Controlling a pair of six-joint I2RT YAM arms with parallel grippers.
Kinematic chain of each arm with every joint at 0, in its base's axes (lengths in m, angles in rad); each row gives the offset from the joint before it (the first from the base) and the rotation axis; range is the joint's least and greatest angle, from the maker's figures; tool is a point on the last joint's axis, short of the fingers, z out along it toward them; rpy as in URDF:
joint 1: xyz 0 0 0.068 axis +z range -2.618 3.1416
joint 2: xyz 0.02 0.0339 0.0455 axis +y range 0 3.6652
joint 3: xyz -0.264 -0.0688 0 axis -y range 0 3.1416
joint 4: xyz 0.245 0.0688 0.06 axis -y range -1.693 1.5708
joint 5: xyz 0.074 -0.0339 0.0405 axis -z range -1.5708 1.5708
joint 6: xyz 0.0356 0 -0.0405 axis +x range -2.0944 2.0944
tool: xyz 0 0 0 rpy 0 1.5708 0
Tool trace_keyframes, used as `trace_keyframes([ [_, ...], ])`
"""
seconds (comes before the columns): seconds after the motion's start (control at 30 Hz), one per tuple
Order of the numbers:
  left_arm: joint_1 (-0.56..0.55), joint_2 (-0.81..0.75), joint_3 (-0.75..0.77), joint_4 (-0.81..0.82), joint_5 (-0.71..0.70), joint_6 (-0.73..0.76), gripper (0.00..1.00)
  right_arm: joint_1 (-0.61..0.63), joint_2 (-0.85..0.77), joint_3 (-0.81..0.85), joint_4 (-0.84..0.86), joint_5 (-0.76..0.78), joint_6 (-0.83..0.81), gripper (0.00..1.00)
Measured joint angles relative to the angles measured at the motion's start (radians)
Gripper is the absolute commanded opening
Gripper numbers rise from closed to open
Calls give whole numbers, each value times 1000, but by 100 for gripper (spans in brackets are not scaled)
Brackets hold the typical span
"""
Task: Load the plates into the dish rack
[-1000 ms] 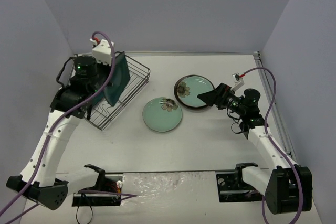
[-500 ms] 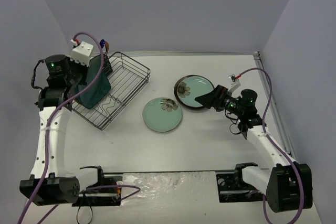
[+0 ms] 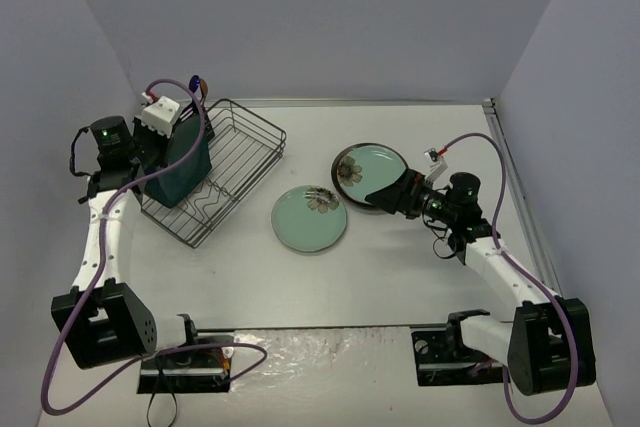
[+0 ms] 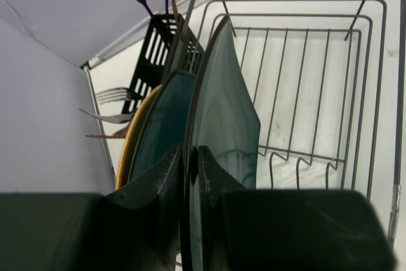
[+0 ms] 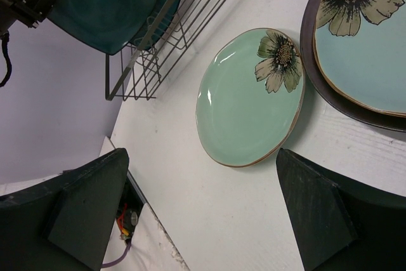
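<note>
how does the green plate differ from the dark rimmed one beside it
The green plate is pale green with a thin brown edge; the dark-rimmed plate is light blue with a broad dark rim. The open right gripper hovers at the dark-rimmed plate, not the green plate. Both lie flat on the table, flower up.

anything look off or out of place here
Only the dish rack sits askew, turned diagonal to the table edges at the far left. Nothing looks spilled or broken; the pale green plate and the dark-rimmed plate lie flat.
</note>
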Motion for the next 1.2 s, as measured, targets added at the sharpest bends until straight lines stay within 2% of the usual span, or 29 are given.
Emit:
trace_keyframes([
  [0.23, 6, 0, 0, 98, 13, 20, 0, 5, 20, -1, 2, -8, 0, 98],
  [0.47, 7, 8, -1, 116, 21, 54, 0, 5, 28, -9, 12, -9, 1, 98],
  [0.93, 65, 45, -130, 292, 144, 55, 0, 5, 37, -20, 32, -11, 4, 97],
  [1.2, 65, 36, -163, 353, 149, 42, 0, 10, 58, -28, 51, -18, 12, 96],
])
